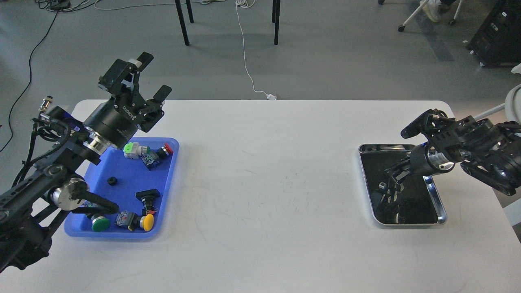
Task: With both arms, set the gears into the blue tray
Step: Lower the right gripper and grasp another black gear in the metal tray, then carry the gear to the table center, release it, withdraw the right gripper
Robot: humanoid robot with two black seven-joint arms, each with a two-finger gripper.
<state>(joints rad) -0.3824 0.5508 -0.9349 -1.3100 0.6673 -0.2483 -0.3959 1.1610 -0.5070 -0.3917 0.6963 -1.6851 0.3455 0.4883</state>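
The blue tray (101, 167) lies at the table's left. On its floor sits one small black gear (110, 181), among several coloured push-button switches. My left gripper (153, 76) hangs open and empty above the tray's far edge, pointing up and away. My right gripper (386, 187) reaches down and left into the silver-rimmed metal tray (441, 211) at the right. Its dark fingers blend with the tray's black, mirror-like inside, so I cannot tell how the jaws stand or whether anything is between them. No gear can be made out in the metal tray.
Switches lie in the blue tray: a green-capped one (131, 149), a red one (166, 150), a black one (147, 196), a yellow one (147, 221) and a green one (100, 224). The white table (268, 195) spans between the trays. Chair legs and cables lie beyond its far edge.
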